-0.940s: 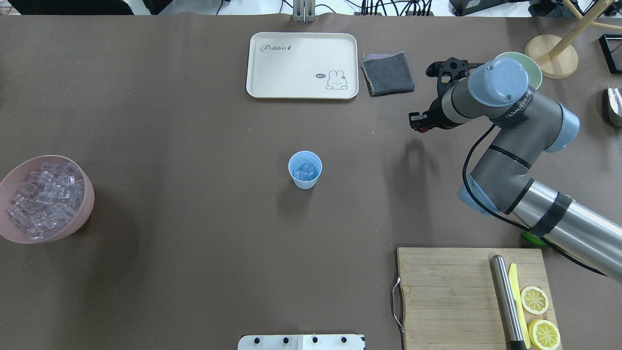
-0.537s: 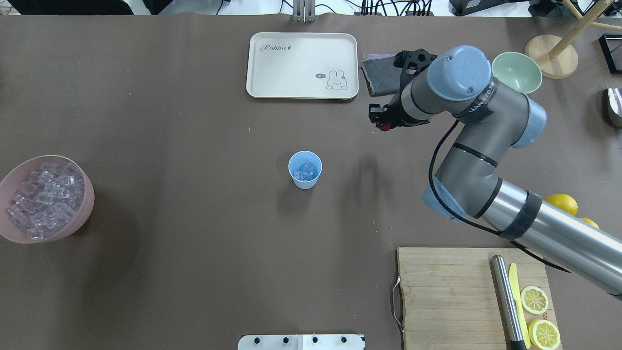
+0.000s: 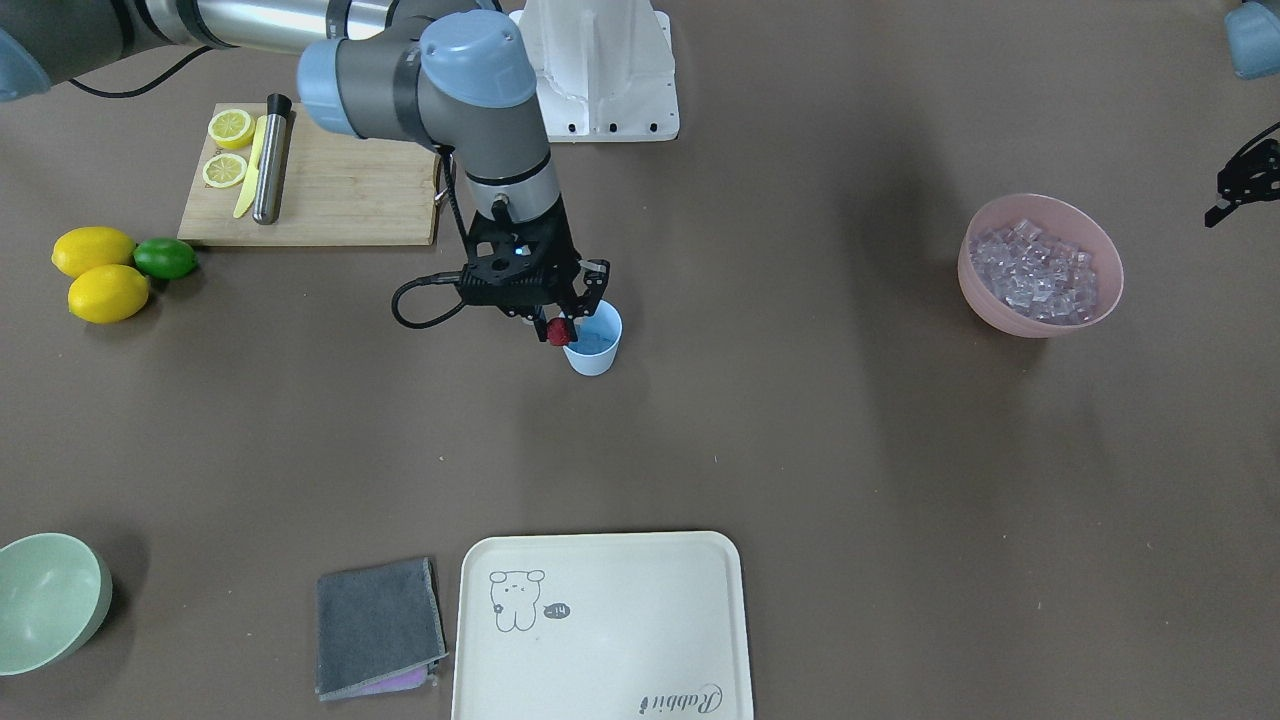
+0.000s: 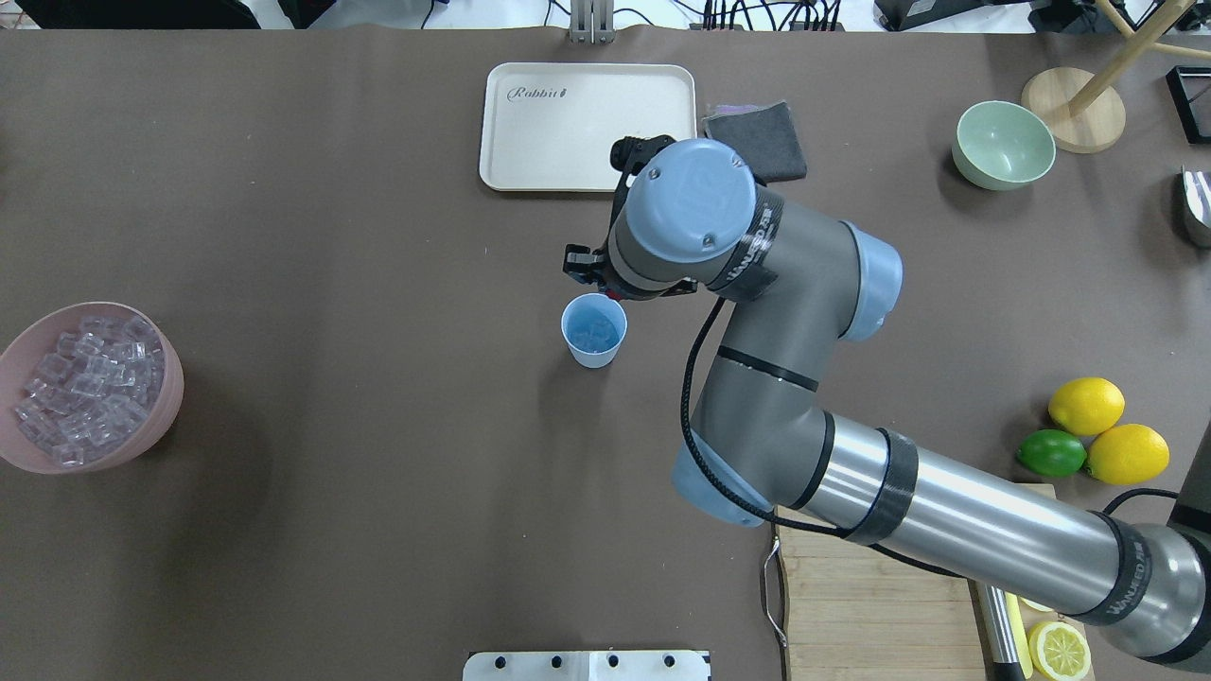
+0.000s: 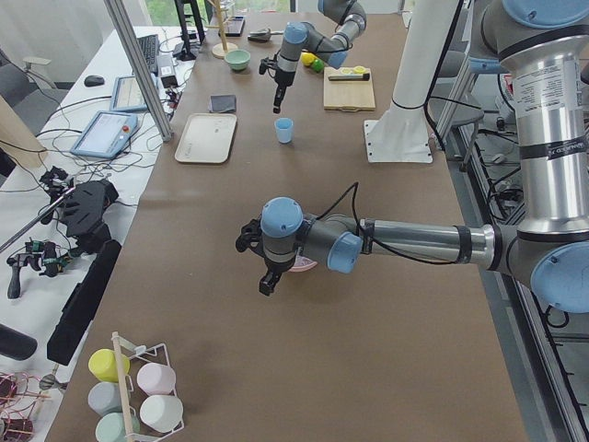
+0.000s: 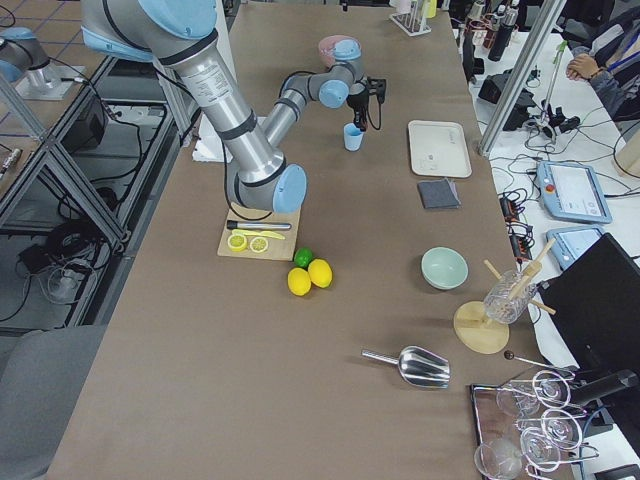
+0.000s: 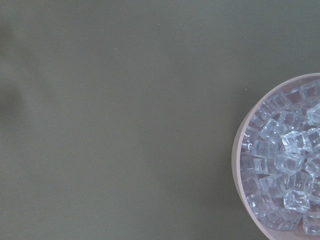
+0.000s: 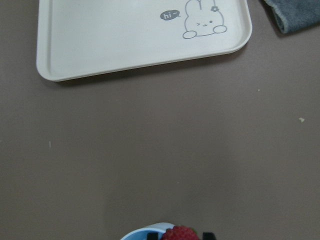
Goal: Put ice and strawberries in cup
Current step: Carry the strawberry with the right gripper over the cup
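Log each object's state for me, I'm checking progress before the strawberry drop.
cup: upright, ice inside
strawberry: held at the cup's rim, not yet dropped
right gripper: shut on the strawberry
pink bowl: full of ice
green bowl: empty
tray: empty
left gripper: empty; cannot tell if open or shut

A pink bowl [image 7: 240, 165] cut off by the right edge holds heaped clear ice cubes [image 7: 282, 165]; bare brown worktop [image 7: 120, 120] fills the rest.
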